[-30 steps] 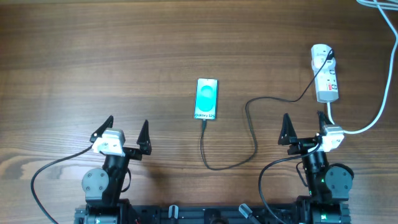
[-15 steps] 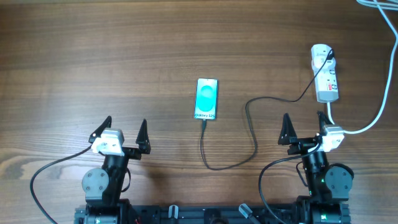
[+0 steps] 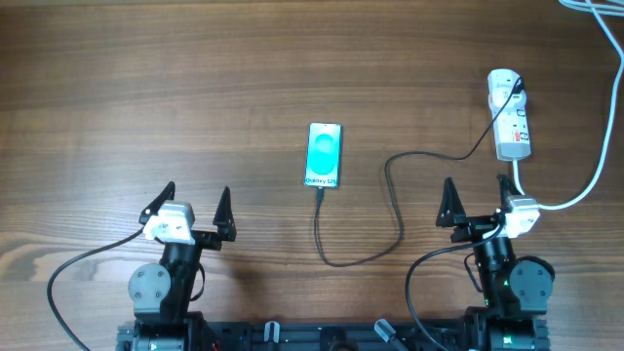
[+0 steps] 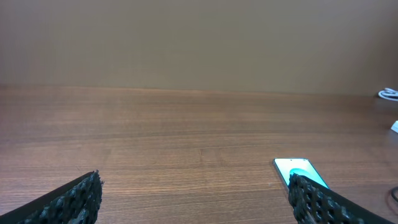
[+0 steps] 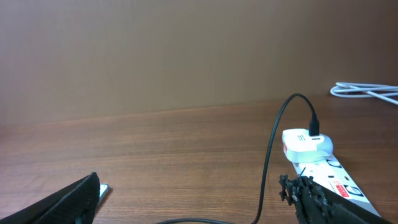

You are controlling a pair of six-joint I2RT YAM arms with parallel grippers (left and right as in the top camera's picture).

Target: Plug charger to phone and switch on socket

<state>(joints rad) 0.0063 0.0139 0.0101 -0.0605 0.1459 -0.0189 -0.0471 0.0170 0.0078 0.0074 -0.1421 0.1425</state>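
Note:
The phone (image 3: 324,154) lies at the table's centre, turquoise screen up; its corner also shows in the left wrist view (image 4: 297,170) and at the right wrist view's lower left (image 5: 103,188). The thin black charger cable (image 3: 394,210) runs from the phone's near end, where its tip (image 3: 320,190) sits, loops round and rises to a plug at the far end of the white socket strip (image 3: 509,115), also seen in the right wrist view (image 5: 314,149). My left gripper (image 3: 195,208) is open and empty, near left. My right gripper (image 3: 476,200) is open and empty, just short of the strip.
The strip's thick white cord (image 3: 585,190) curves from its near end past my right gripper toward the table's right edge, and shows far right in the right wrist view (image 5: 367,92). Bare wood lies ahead of my left gripper (image 4: 193,205).

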